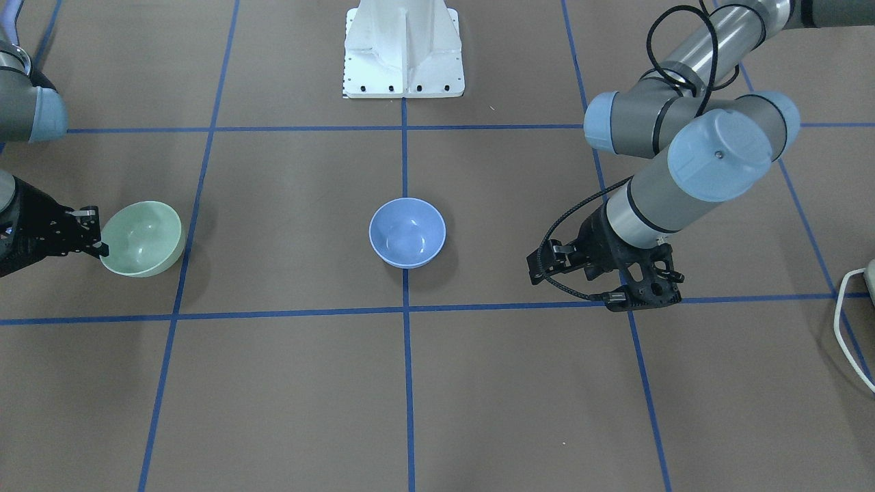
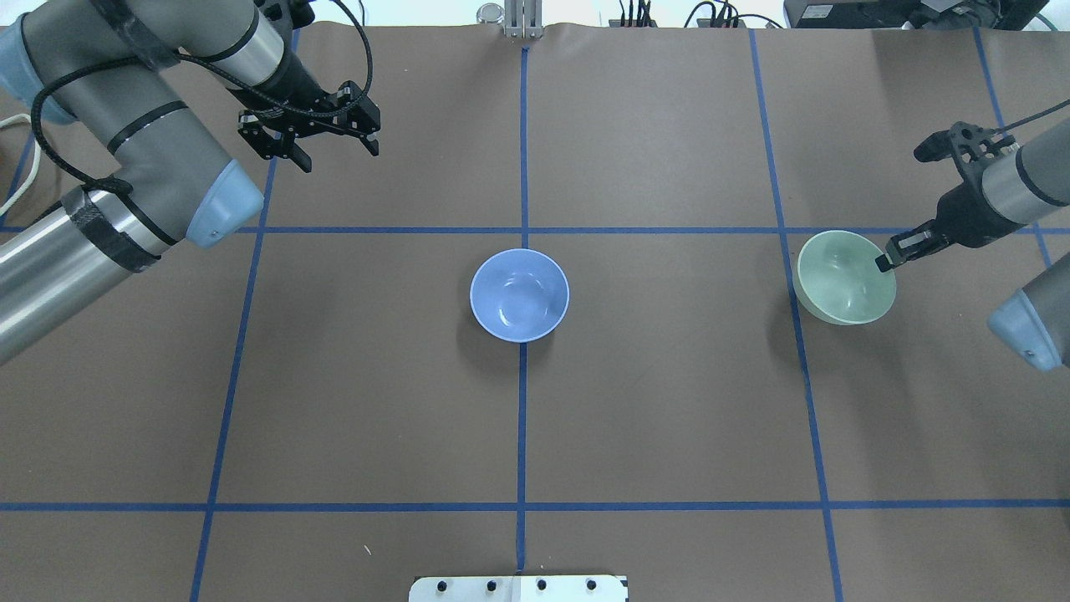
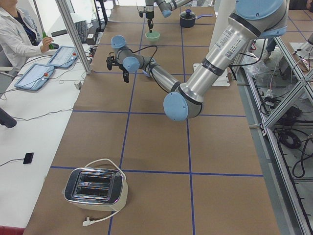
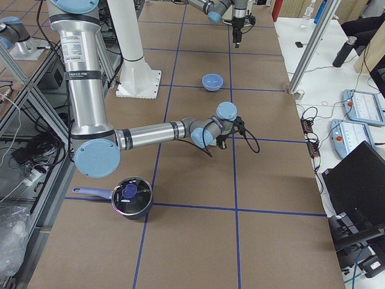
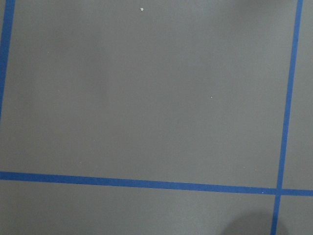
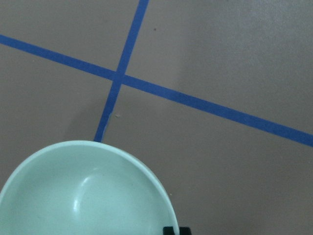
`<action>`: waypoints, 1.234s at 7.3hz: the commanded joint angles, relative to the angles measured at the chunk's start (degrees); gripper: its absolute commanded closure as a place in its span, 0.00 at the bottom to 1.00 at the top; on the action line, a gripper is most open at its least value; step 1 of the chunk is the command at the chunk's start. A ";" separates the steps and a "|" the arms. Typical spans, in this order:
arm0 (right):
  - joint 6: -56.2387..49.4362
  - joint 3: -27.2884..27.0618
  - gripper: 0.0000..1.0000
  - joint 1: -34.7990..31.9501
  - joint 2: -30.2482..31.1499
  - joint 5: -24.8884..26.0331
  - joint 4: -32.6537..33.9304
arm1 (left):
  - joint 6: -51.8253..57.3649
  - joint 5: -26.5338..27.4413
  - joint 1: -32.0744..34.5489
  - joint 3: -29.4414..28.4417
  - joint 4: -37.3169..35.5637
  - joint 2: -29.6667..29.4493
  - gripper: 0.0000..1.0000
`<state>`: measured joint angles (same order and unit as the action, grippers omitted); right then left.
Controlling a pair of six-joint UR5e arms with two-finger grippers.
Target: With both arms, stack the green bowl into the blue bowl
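Note:
The blue bowl (image 2: 519,294) sits upright at the table's middle, on a blue tape line; it also shows in the front view (image 1: 407,231) and the right side view (image 4: 212,81). The green bowl (image 2: 844,278) is at the robot's right, slightly tilted. My right gripper (image 2: 886,261) is shut on its rim, one fingertip (image 6: 175,230) over the edge. The bowl also shows in the front view (image 1: 142,238) and the right wrist view (image 6: 83,196). My left gripper (image 2: 334,150) is open and empty, above the far left part of the table, well away from both bowls.
The white pedestal (image 1: 403,55) stands at the robot's side of the table. A toaster (image 3: 95,188) sits at the left end and a dark pot (image 4: 131,197) at the right end. A white cable (image 1: 847,321) lies at the table edge. An operator sits beside the table.

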<state>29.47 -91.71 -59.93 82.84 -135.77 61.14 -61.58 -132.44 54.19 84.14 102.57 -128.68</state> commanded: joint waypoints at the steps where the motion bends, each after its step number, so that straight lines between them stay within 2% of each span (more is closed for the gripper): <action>1: 8.98 -0.23 0.88 1.03 -5.73 -0.10 1.17 | 2.59 -0.54 1.17 0.59 0.08 1.66 0.02; 5: 13.84 -2.24 0.88 4.63 -17.77 1.91 15.46 | 10.83 -0.81 4.51 1.20 0.08 5.70 0.02; 9: 27.00 -2.42 0.87 11.13 -26.48 6.12 17.52 | 15.43 -0.63 5.84 1.38 0.17 8.53 0.02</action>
<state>51.93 -94.08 -51.25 58.87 -131.20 78.51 -46.53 -133.16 59.93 85.60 102.64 -120.51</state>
